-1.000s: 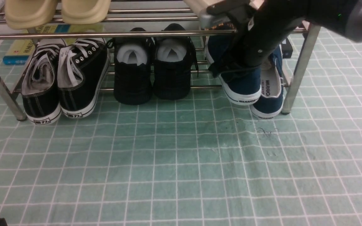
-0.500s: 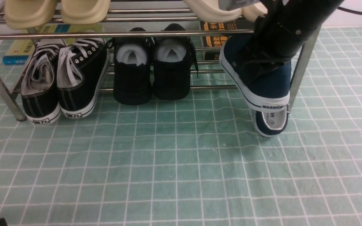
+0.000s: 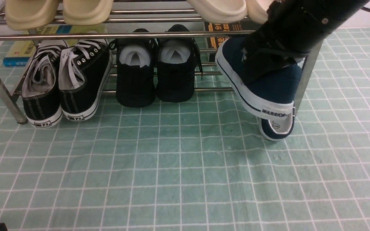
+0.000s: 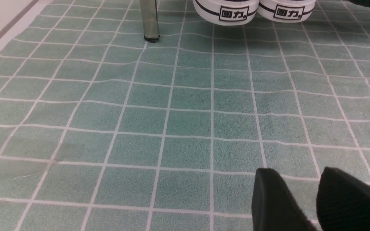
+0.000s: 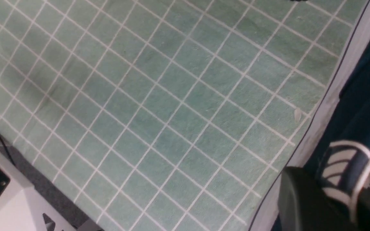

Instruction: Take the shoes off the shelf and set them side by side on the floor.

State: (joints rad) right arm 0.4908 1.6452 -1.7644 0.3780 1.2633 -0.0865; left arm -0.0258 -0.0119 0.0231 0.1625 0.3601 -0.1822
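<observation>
A shoe is pinched inside right end effector.

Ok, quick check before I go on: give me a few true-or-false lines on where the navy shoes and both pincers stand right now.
1. The right pincer holds one navy shoe, tilted, off the floor. True.
2. The other navy shoe lies up on the top tier. False: its heel pokes out on the floor under the held one.
3. The left pincer grips a black sneaker. False: it is open and empty over bare floor; the lace-up sneakers sit on the lower tier of the shelf.
4. The all-black shoes sit between the lace-up sneakers and the navy pair. True.
</observation>
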